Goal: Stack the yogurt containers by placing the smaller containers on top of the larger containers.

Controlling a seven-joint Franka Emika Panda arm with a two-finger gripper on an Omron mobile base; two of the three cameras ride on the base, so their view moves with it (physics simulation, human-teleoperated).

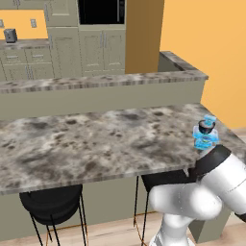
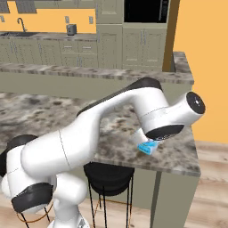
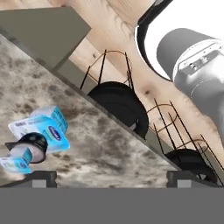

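Fingers (image 3: 41,177) of the gripper (image 3: 109,178) are standing spread wide, grasping nothing, while the yogurt containers (image 3: 37,135) are sitting at ten o'clock from them: boxy light-blue tubs flanking a dark round cup (image 3: 30,146) on the mottled marble counter (image 3: 109,144), near its edge.

1. A marbled grey-brown desk (image 1: 96,144) runs across the room, with a raised ledge (image 1: 96,81) of the same stone behind it
2. Black wire-legged stools (image 1: 50,204) stand tucked under the desk's near edge
3. Pale cabinets (image 2: 133,44) line the back wall under a dark recessed oven (image 1: 102,11)
4. A small toaster (image 2: 71,29) sits on the far counter, a sink tap (image 2: 21,23) well to its left
5. Wooden floor (image 2: 211,187), orange walls (image 1: 211,43)
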